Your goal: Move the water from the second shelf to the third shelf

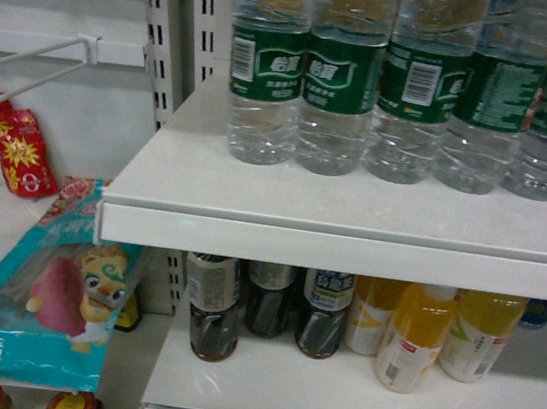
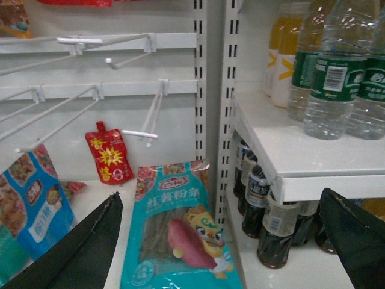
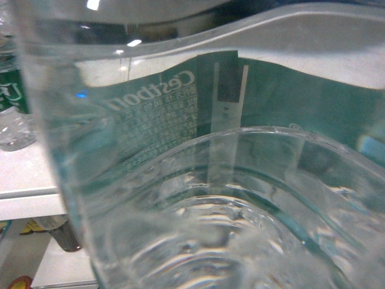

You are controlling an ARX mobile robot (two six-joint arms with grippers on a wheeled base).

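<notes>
Head view looks at a white shelf (image 1: pixel 352 220) carrying a row of five clear water bottles (image 1: pixel 341 72) with dark green label bands, standing upright and touching side by side; the rightmost label shows red-shirted players. On the shelf below stand three dark tea bottles (image 1: pixel 211 307) at left and three yellow juice bottles (image 1: pixel 417 336) at right. Left of the shelving, a teal snack bag (image 1: pixel 48 306) with a cartoon tiger lies on a lower white surface, and a red pouch (image 1: pixel 19 146) sits behind it near white wire pegs (image 1: pixel 29 71). Neither gripper appears in the head view. From the left wrist camera, the left gripper (image 2: pixel 222 241) has its two dark fingers (image 2: pixel 78 253) spread wide with nothing between them, low in front of the teal bag and the dark bottles. Through the right wrist camera, one water bottle fills nearly the whole frame, its ribbed wall and the reversed green label seen through the plastic; the right gripper's own jaws are not visible, so I cannot tell whether they grip it.
</notes>
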